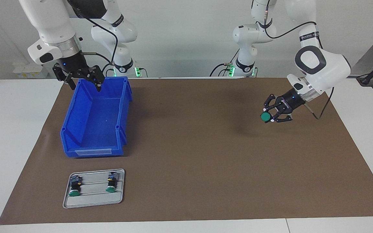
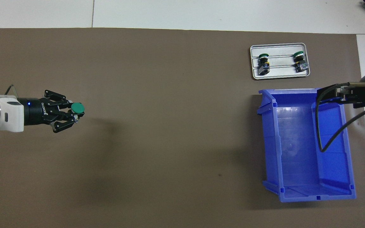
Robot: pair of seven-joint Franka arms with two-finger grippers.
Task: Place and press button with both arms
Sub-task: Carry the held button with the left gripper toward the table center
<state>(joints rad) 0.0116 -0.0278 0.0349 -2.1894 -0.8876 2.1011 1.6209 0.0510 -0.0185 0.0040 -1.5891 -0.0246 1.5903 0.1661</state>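
Gripping the button [image 1: 265,116] between its fingertips, the left gripper [image 1: 273,115] was partly closed, pinching the black body so that the round green cap faced up. It hung in the air over the bare brown mat [image 1: 206,155], well apart from the blue bin [image 1: 96,121] and toward the left arm's end of the table. The left arm was bent at the elbow, with the wrist tilted down and sideways toward the middle of the mat.

The right gripper [image 1: 83,81] had its fingers spread wide and held nothing. It was raised over the rim of the blue bin, at the bin's end farther from the robots. The right arm came down steeply to it, and it waited there.

Two more buttons [image 1: 74,186] [image 1: 111,183] lay on a grey tray [image 1: 92,202], just beside the blue bin and farther from the robots than it.
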